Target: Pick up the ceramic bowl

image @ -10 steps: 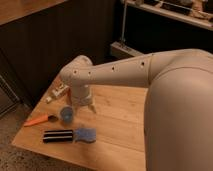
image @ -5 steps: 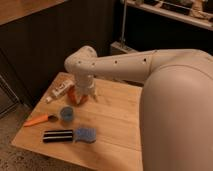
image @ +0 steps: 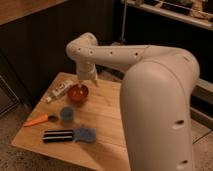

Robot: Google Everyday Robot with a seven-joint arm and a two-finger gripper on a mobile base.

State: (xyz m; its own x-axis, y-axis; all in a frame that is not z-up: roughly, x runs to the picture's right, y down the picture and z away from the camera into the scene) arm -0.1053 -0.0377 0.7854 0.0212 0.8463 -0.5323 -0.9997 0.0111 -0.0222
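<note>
Wooden table [image: 107, 117] with the white robot arm [image: 150, 75] reaching across it from the right. The gripper [image: 88, 81] points downward at the far right rim of the ceramic bowl [image: 78, 93], well above that rim (not in contact). Whether the gripper is open or closed, and whether it has hold of anything, cannot be told from here. The bowl, glossy reddish-brown, stands upright on the table toward its far left part. Just beside it, to the left, lies a white tube [image: 61, 89]. Nearer the front stands a small blue cup [image: 66, 114], with an orange object [image: 37, 120] to its left. At the front edge lie a black striped bar [image: 57, 135] and a blue sponge-like piece [image: 86, 134], side by side.
</note>
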